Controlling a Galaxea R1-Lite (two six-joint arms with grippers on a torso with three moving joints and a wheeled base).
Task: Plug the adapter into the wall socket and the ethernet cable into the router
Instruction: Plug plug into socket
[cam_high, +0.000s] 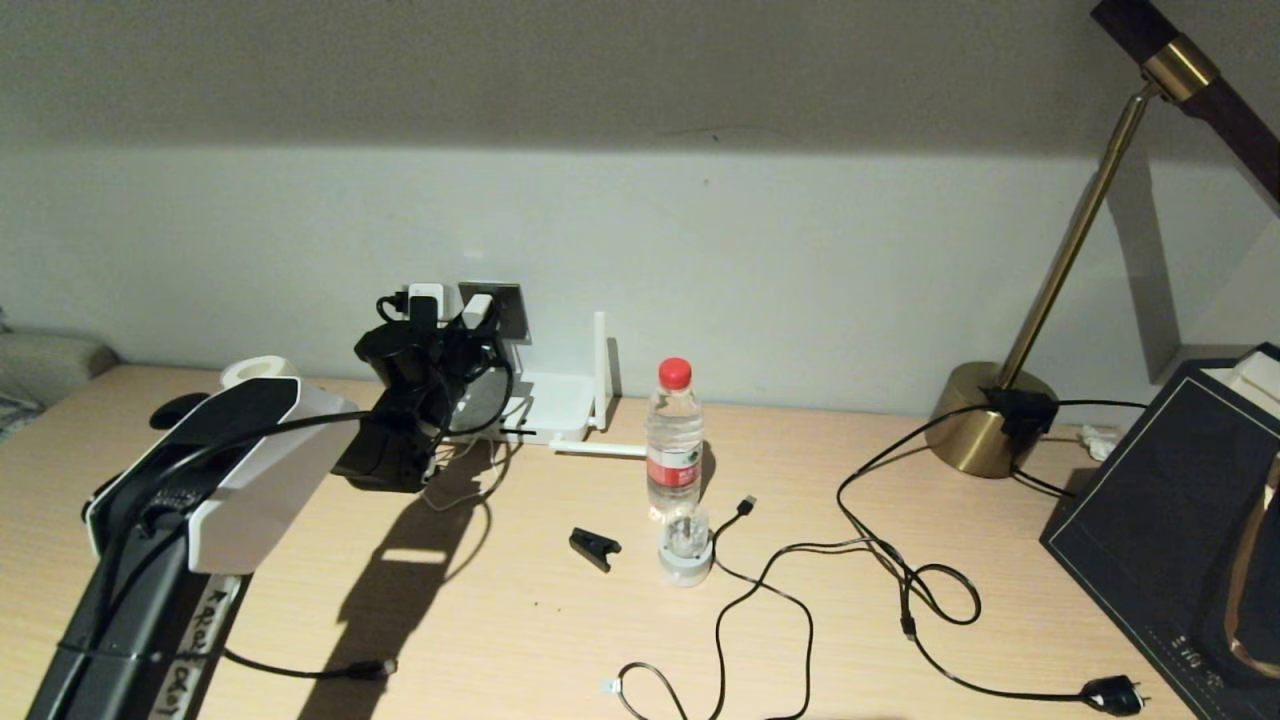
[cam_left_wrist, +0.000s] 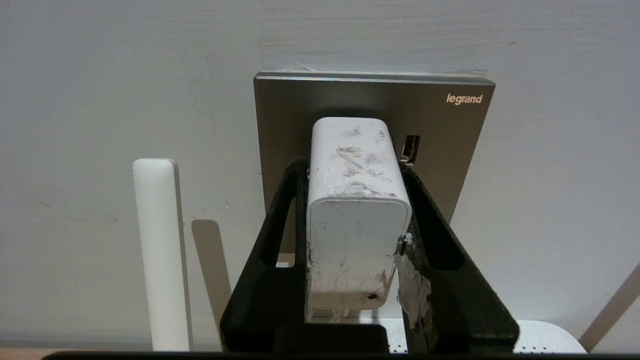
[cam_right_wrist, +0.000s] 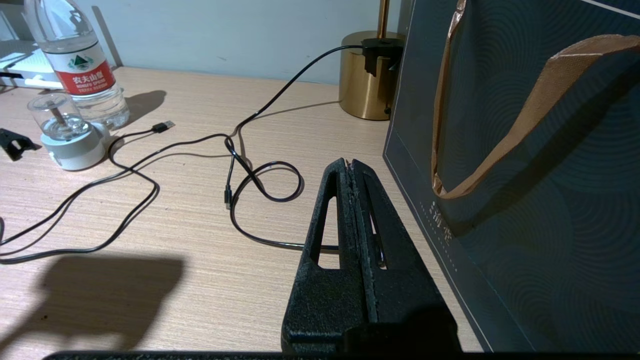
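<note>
Left gripper (cam_left_wrist: 356, 172) is at the wall, clamped on the adapter (cam_left_wrist: 357, 200): one black finger (cam_left_wrist: 280, 225) on each flat side of the white body, the pads pressed against it. The adapter's front end meets the face of the wall socket (cam_left_wrist: 450, 130); whether the prongs are fully seated cannot be told, since the body hides them. The socket plate is grey, metallic, with a "legrand" mark in one corner and a small slot visible just beside the adapter. Scuff marks on the adapter's upper face; a patch of white residue on one finger.

In the head view the left gripper (cam_high: 470, 325) sits up against the wall socket (cam_high: 505, 300). The router (cam_high: 555, 405) lies on the table (cam_high: 500, 620) directly below the socket, against the wall; one antenna (cam_high: 600, 365) stands upright, another lies flat on the tabletop. A further upright antenna shows next to the socket in the left wrist view.

Right gripper (cam_right_wrist: 352, 167) hangs low over the table's right side, fingers pressed together, holding nothing. It is next to a dark paper bag (cam_right_wrist: 525, 175). Thin black cables (cam_right_wrist: 240, 170) loop across the wood in front of it. A water bottle (cam_high: 675, 440) stands mid-table, and a brass lamp base (cam_high: 985, 415) near the wall on the right.
</note>
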